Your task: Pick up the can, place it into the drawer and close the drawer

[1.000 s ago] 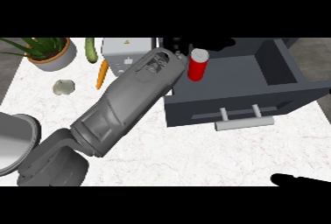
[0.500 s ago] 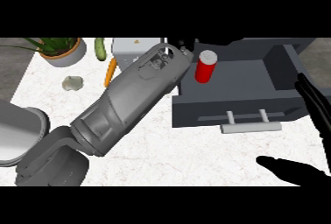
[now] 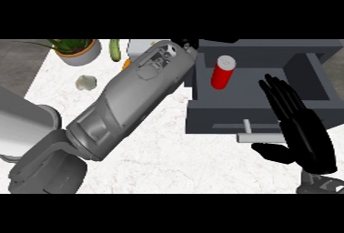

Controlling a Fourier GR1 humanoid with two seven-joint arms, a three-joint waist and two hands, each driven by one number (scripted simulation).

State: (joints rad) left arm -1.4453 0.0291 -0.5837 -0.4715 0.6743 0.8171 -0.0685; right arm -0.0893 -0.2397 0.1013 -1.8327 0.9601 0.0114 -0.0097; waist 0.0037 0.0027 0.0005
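Red can (image 3: 224, 73) upright in grey drawer (image 3: 215, 116), straight-fingered right hand (image 3: 308, 139) alongside.

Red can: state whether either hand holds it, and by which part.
Neither visibly: the can stands alone in the drawer, clear of the open right hand; the left hand is mostly hidden.

Light falls evenly and fairly brightly across the white marbled worktop (image 3: 168, 154), and its faint veins show clearly. The broad grey left forearm (image 3: 128, 104) is palest along its upper face and darkens toward its lower edge and elbow. The walls inside the dark grey open drawer (image 3: 319, 77) sit in flat shade, while the red cylindrical can (image 3: 222, 77) is vividly lit, its top pale. The black right robot hand (image 3: 302, 136) carries only a thin grey sheen along its straight fingers. At the left edge, the rounded grey metal vessel (image 3: 20, 123) grades from bright to dim.
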